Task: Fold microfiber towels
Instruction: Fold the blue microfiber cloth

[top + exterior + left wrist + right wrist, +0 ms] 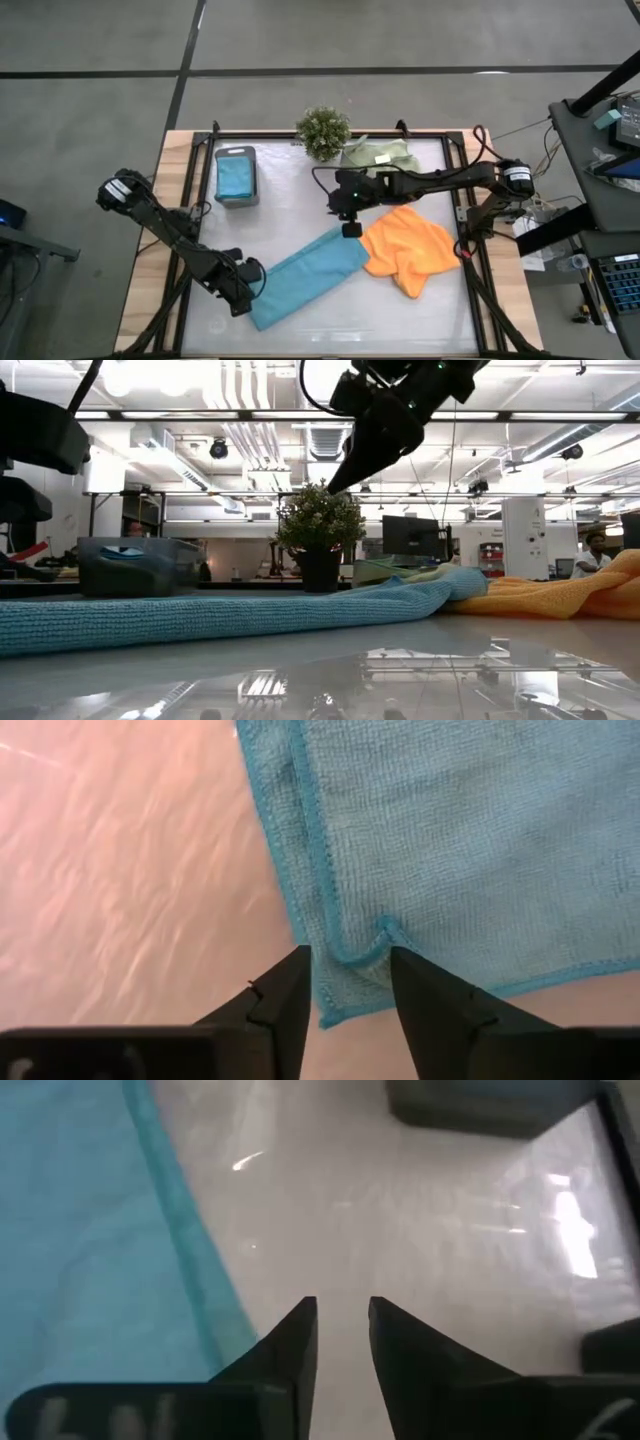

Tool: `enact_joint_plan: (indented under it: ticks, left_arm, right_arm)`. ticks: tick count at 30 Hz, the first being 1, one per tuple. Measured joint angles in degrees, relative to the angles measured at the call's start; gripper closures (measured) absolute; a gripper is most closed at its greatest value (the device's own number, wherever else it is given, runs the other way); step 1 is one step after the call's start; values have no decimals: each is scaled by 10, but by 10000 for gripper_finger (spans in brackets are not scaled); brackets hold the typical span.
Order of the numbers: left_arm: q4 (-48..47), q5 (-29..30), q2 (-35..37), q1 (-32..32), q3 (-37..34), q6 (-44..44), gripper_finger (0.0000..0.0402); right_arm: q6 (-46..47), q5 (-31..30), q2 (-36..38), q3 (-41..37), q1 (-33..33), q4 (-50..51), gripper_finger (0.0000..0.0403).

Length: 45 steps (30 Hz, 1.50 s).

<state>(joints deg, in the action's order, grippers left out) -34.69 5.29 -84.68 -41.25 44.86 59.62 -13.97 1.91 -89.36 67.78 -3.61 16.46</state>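
We see a teal-blue microfiber towel (305,277) lying folded into a long strip, running diagonally across the near middle of the table (300,200). Our left gripper (247,285) sits low at the strip's near-left end; in its wrist view the two fingers (285,1000) stand slightly apart on either side of the towel's doubled corner, and the cloth lies flat between them rather than pinched. Our right gripper (351,229) hangs above the strip's far end, clear of the cloth in the low view, with its fingers (290,1340) parted only by a narrow gap and nothing between them. Just to the right of that end lies a bright orange towel (408,250), rumpled, its edge touching the teal strip. Farther back, a pale sage-green towel (378,155) lies bunched near the table's far edge, beside a small bushy green plant (323,131). Toward the far left stands a dark grey tray (237,176) with another teal-blue towel (236,175) folded inside it.
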Motion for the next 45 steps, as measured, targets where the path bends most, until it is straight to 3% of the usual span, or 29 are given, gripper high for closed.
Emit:
enact_joint_plan:
  ticks: [5,8,15,21,29,35,40,45]
  left_arm:
    - [-2,-2,5,0,6,5,304]
    - [0,-4,14,0,13,78,307]
    - [-3,-43,29,0,11,220,265]
    - [40,-42,14,2,10,222,222]
    - [37,-40,-18,7,9,209,219]
    - [36,-41,-35,11,12,179,261]
    - [34,-40,-27,11,11,151,326]
    - [-38,-41,-5,13,20,131,392]
  right_arm:
    - [11,2,0,-24,21,0,332]
    - [27,2,0,-41,32,-10,335]
    - [42,2,0,-67,41,-40,335]
    - [43,1,0,-68,41,-40,332]
    - [41,1,0,-68,41,-39,337]
    - [43,1,0,-69,41,-40,336]
    - [50,1,0,-70,41,-40,339]
    - [51,1,0,-79,41,-59,338]
